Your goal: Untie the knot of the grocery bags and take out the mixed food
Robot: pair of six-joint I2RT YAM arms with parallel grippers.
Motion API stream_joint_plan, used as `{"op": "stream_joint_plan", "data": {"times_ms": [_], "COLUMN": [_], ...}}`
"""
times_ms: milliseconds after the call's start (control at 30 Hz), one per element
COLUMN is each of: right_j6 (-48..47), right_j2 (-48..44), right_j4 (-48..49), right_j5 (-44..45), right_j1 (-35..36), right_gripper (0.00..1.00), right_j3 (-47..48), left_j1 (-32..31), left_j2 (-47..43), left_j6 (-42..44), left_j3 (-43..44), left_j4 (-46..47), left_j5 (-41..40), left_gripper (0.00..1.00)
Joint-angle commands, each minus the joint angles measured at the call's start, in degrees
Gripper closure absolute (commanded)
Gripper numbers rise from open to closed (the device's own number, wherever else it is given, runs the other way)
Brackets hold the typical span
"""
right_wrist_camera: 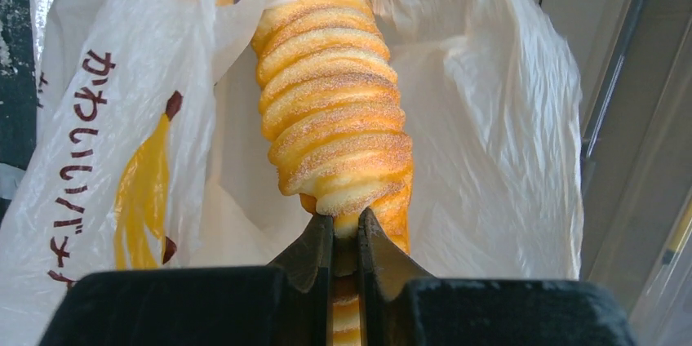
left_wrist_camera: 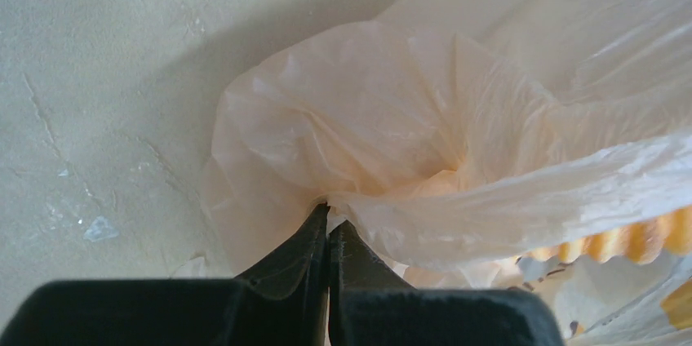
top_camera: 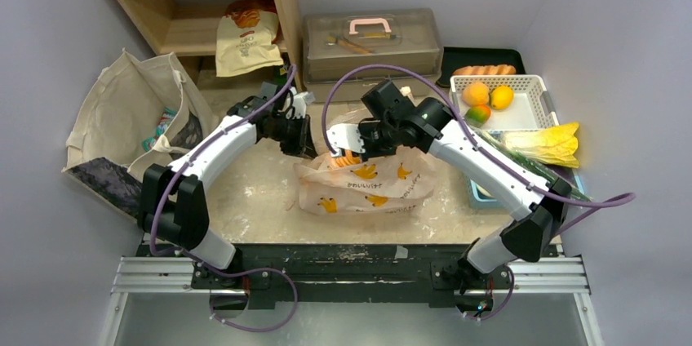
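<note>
Thin translucent pale-orange plastic grocery bag (top_camera: 367, 187): lying on bench (top_camera: 261, 191), mouth opened; left claw (left_wrist_camera: 328, 215) closed, film pinched at gathered rim; right claw (right_wrist_camera: 344, 224) clamped on near end of ridged sugared orange-yellow twist (right_wrist_camera: 334, 93); twist's long axis directed straight away from right claw, into bag.

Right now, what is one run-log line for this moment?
step: taking food out | left gripper: shut on grocery bag | right gripper: shut on twisted orange roll, at bag mouth
</note>
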Motion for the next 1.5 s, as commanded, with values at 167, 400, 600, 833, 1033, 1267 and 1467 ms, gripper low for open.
{"op": "stream_joint_plan", "data": {"times_ms": [167,400,600,833,1033,1267,1467], "right_j6": [-1.0,3.4,10.8,18.1,37.7,46.6,44.2], "right_j2": [-6.0,-14.4,-23.5,-25.7,-22.6,-13.3,-6.3], "right_j4": [9.1,11.7,21.1,28.9,49.4,66.2,65.8], "right_j5": [6.0,-3.7,-20.2,-23.0,-22.5,-21.7,-16.0], "right_j1": [1.5,-8.1,-9.6,-9.5,-7.5,-0.1,-1.2], "right_gripper": [1.00,1.00,1.00,1.00,1.00,1.00,1.00], "right_j3": [-6.6,-7.9,-13.4,-15.1,-16.7,-11.0,1.4], "left_j1": [-1.4,2.1,2.5,2.5,2.3,0.1,0.4], "left_j2": [-5.0,-11.2,-7.9,-7.5,-7.9,-5.0,-4.7], "left_j6": [-1.1,6.1,3.6,2.6,0.7,1.5,2.1], "left_j3": [1.4,-8.2,-7.8,-5.4,-5.8,-2.6,-2.2], "left_j4": [0.6,-2.6,-0.8,3.2,6.1,4.3,1.9], "left_j5": [-0.4,-11.2,-9.6,-4.4,-1.1,-4.1,-7.8], "left_gripper": [1.00,1.00,1.00,1.00,1.00,1.00,1.00]}}
